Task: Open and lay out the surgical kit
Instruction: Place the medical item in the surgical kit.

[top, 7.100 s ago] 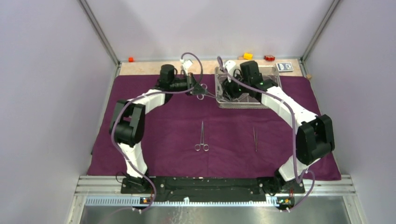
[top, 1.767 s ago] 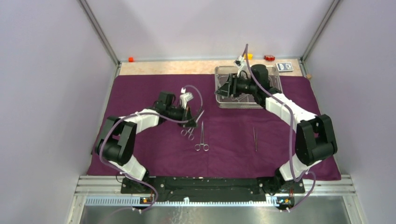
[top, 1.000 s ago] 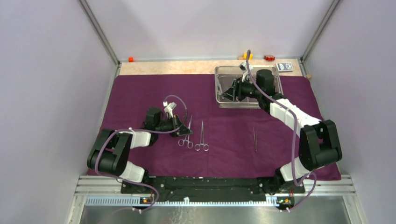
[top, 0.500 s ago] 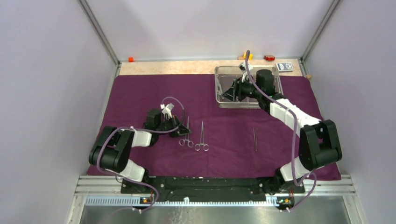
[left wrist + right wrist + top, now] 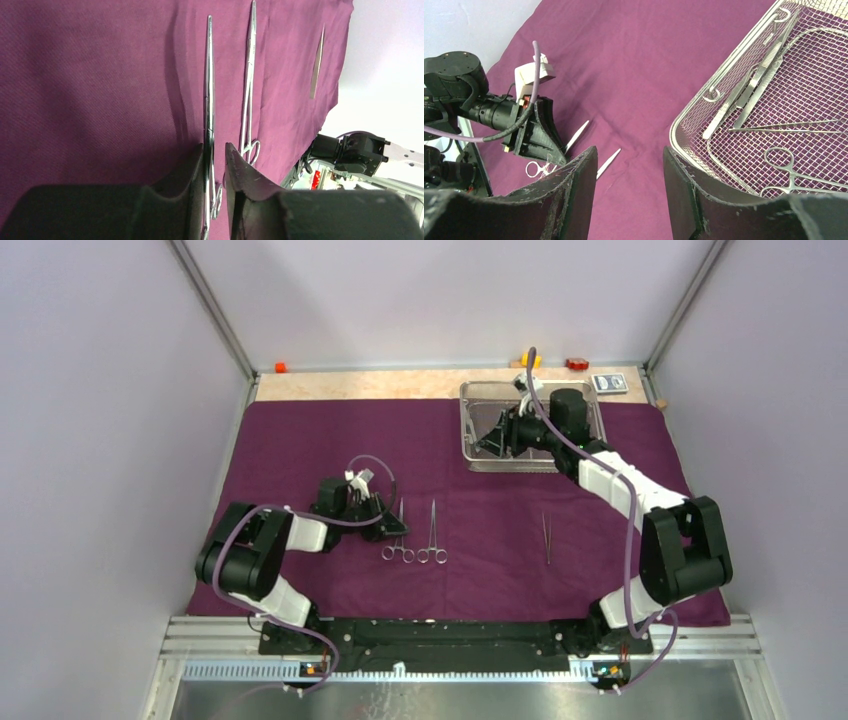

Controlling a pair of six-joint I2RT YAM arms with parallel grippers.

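Your left gripper (image 5: 214, 150) straddles the clamp (image 5: 208, 90) lying on the cloth (image 5: 90, 75), jaws barely parted. A crooked lift could snag it and knock the neighbouring clamp (image 5: 248, 75). Your right gripper (image 5: 630, 155) hovers wide and empty at the tray (image 5: 734, 54).

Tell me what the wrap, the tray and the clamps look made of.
Wrap: woven cloth, matte dark purple; weave and creases show. Tray: bright wire mesh, probably steel; shiny open grid. Clamps: polished metal, likely steel; they glint.

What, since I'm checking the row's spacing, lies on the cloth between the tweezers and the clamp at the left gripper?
A second ring-handled clamp; the rest is bare purple cloth. The top and left wrist views show it.
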